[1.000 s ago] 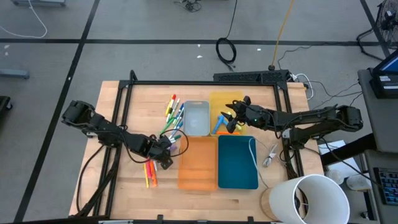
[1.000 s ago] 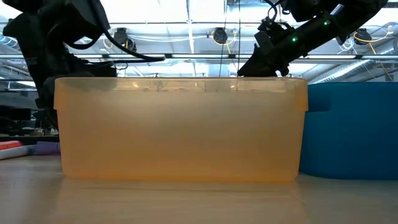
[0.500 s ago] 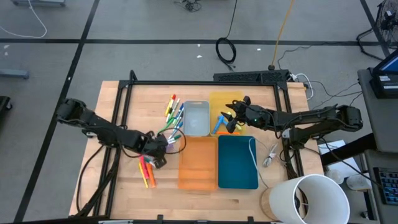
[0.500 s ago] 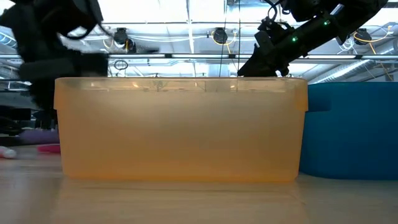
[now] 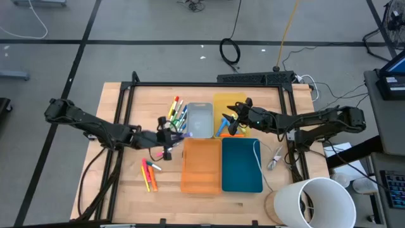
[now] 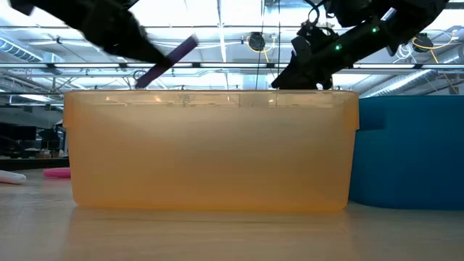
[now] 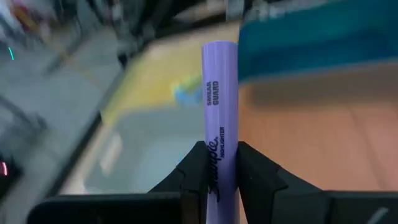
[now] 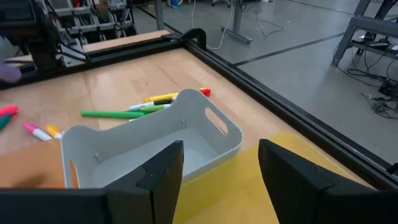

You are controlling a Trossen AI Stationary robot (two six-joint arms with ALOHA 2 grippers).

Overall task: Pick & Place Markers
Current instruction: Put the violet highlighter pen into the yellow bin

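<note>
We see the left gripper clamped on a purple marker, holding it tilted in the air just beside the orange tray, off the tray's far left corner. The other markers lie on the table beyond that corner beside the grey tray, with a few more on the wood to the orange tray's left. The right gripper hovers with fingers spread and empty over the yellow tray, beyond the orange tray.

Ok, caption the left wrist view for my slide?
Left gripper shut on a purple highlighter marker, carried in the air just beside the translucent orange tray.
</note>
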